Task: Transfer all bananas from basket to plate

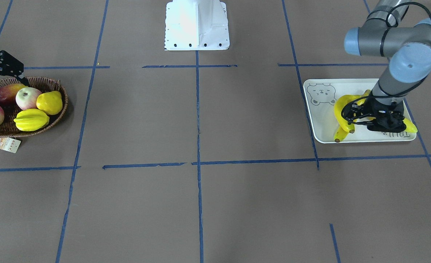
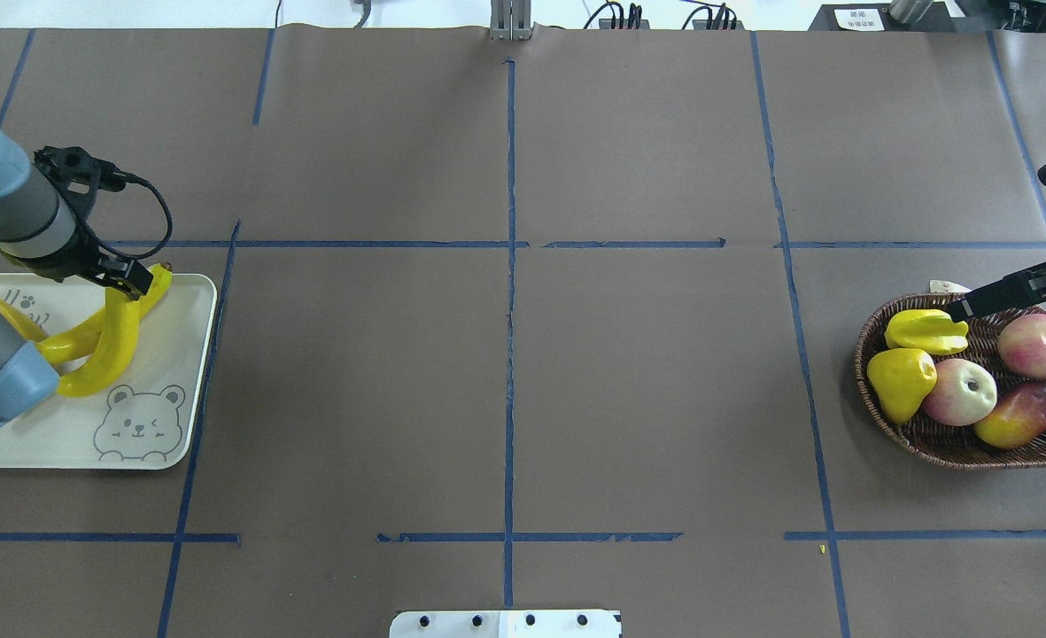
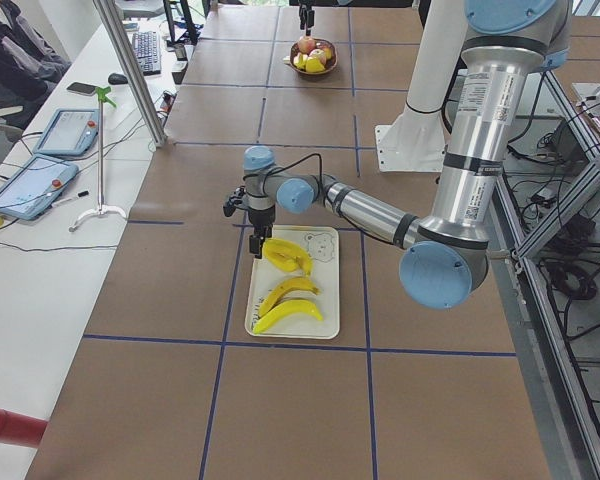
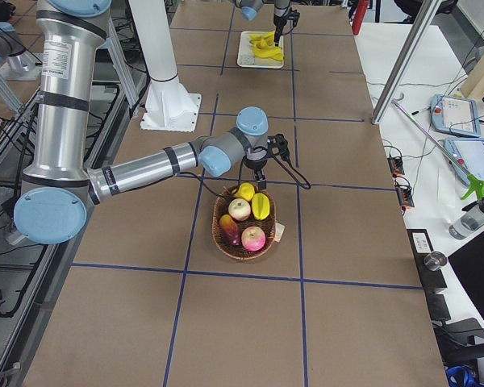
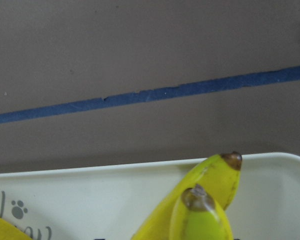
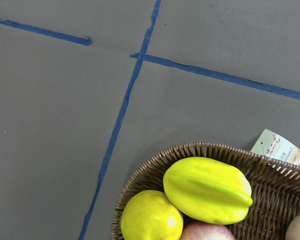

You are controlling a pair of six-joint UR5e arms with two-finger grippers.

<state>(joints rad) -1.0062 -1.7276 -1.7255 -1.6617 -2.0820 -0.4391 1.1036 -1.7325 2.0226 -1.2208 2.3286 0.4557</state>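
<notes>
Several yellow bananas [image 2: 115, 332] lie crossed on the off-white plate [image 2: 62, 434] with the bear print, at the table's left end. My left gripper [image 2: 133, 282] hangs low over the plate's far side, right at the upper end of the top banana [image 5: 205, 220]. It is open and holds nothing. No banana shows in the wicker basket [image 2: 930, 447] at the right end. My right gripper [image 1: 9, 89] stands open above the basket's far rim, holding nothing.
In the basket lie a starfruit [image 2: 925, 330], a yellow lemon-like fruit [image 2: 901, 379], two apples [image 2: 958, 392] and a reddish fruit [image 2: 1018, 415]. The robot base [image 1: 197, 25] stands mid-table. A person and tablets are at a side table [image 3: 40, 170].
</notes>
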